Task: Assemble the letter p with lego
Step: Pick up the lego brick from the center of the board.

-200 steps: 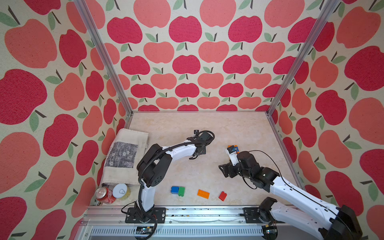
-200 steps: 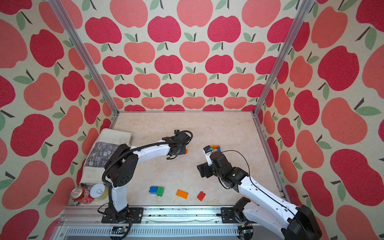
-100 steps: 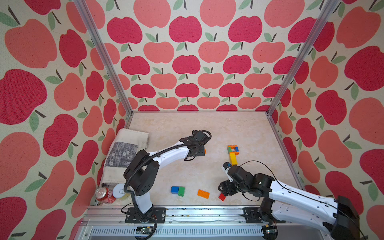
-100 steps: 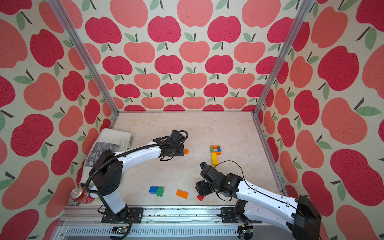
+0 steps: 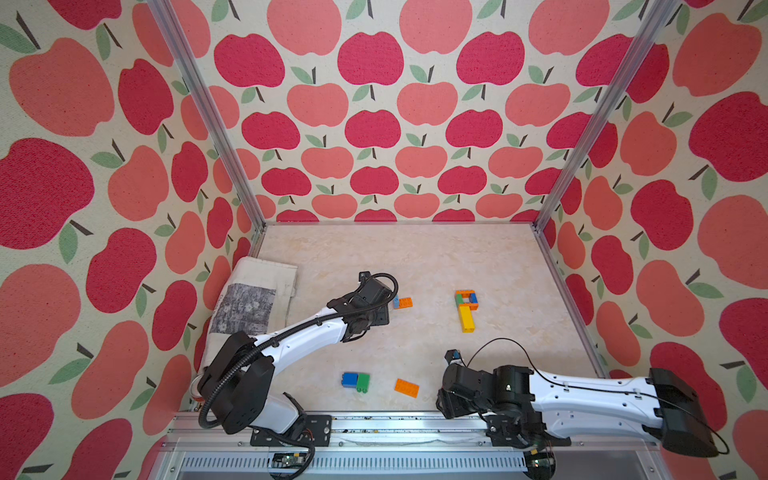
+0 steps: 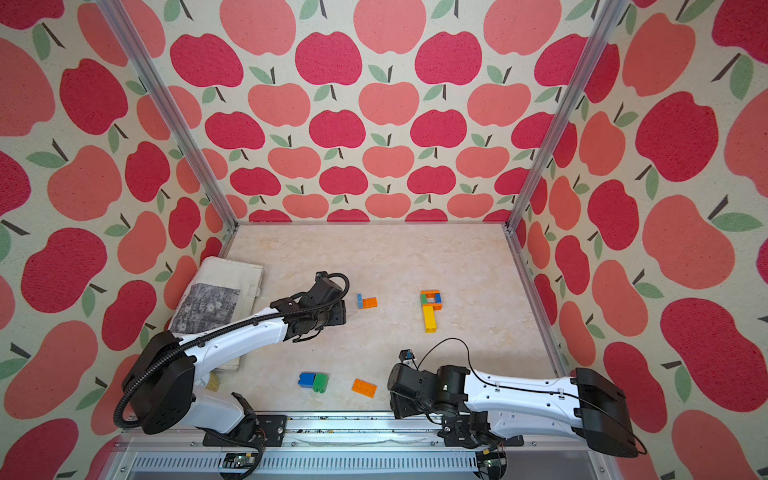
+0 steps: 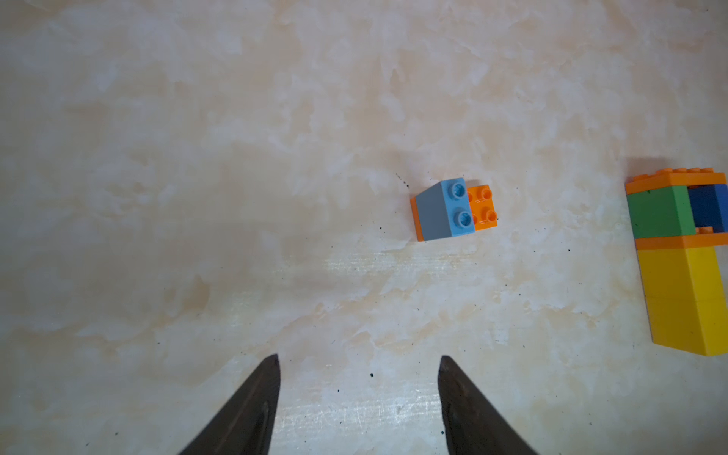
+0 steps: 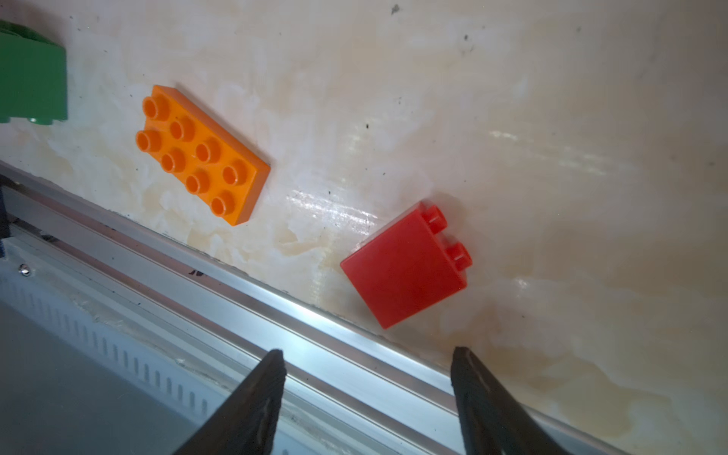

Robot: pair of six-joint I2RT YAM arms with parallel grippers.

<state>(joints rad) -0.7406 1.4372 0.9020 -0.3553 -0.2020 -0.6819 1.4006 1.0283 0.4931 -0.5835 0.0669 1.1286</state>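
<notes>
The lego P (image 5: 466,309) lies flat right of the middle of the worktop (image 5: 374,257). It has an orange, green and blue loop with a yellow stem pointing toward the front rail (image 5: 395,419), and no pincer is touching it. To its left and well apart from it, a light blue brick (image 7: 449,208) sits on one end of a short orange plate (image 7: 482,207).

Near the front edge a blue brick (image 5: 349,379) and a green brick (image 5: 363,382) lie joined. A loose orange plate (image 8: 203,155) lies flat beside them, studs up. A red brick (image 8: 409,268) rests on its side close to the rail and is hidden under the wrist in both top views.

The left arm (image 5: 299,340) reaches diagonally from its base toward the middle, wrist bent down. The left pincer (image 7: 359,357) hangs above bare worktop just short of the light blue brick, jaws well apart and empty.

The right arm (image 5: 582,395) lies low along the front edge, forearm nearly parallel to the rail. The right pincer (image 8: 368,350) is over the rail, just short of the red brick. Its jaws are spread wide and grip nothing.

A folded newspaper (image 5: 253,299) lies at the left wall.
</notes>
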